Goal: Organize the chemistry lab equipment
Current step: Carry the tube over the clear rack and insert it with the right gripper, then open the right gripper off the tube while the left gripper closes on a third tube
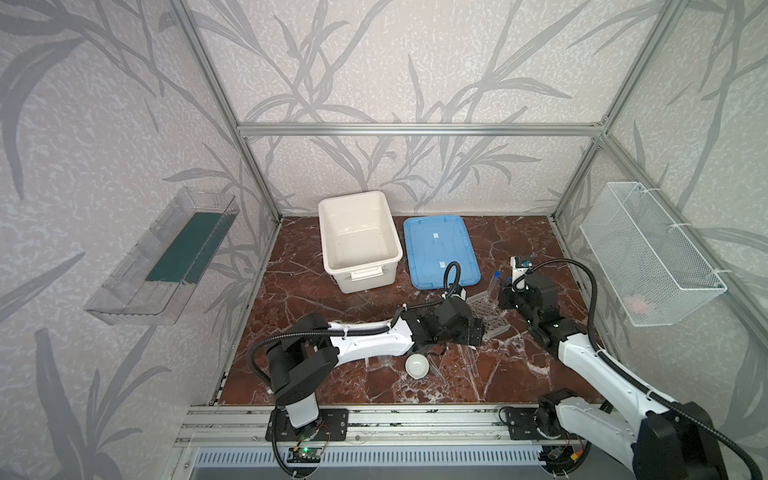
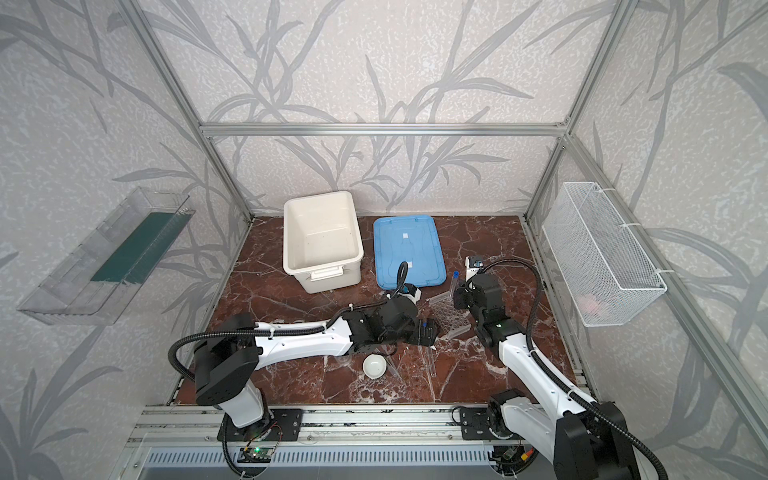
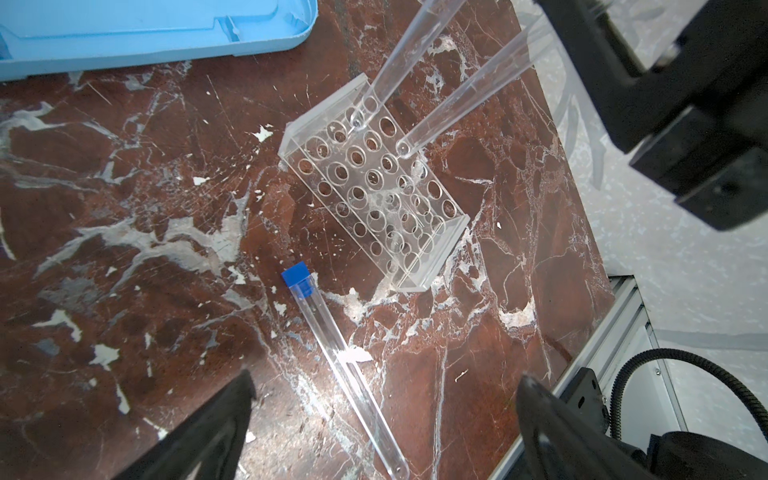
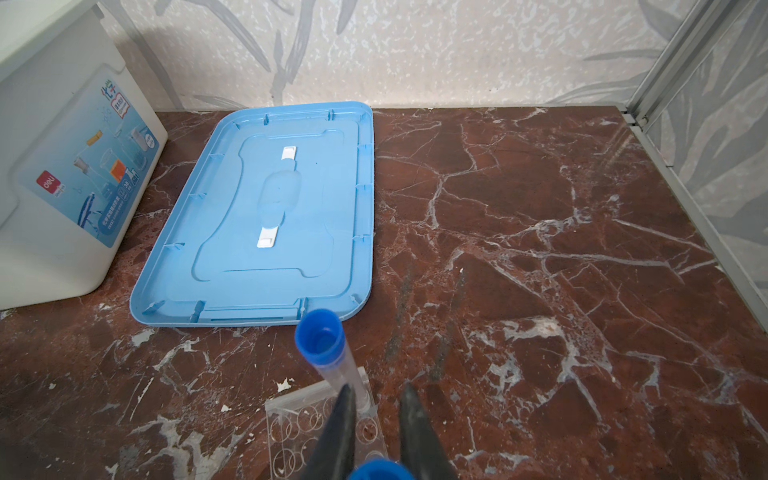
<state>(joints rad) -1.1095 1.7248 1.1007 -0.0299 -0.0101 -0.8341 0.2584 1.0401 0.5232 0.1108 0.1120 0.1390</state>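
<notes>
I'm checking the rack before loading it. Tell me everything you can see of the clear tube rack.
The clear tube rack looks like transparent acrylic: two stacked plates drilled with rows of round holes, joined by a plate at each end. It stands level on the marble table, just clear of the blue lid. One blue-capped tube stands in an end hole; a second tube, held by the right gripper, has its tip at a nearby hole. The other holes are empty.

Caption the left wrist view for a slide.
Open left gripper above a capped tube lying on the table; two more tubes angle into the rack.
</notes>
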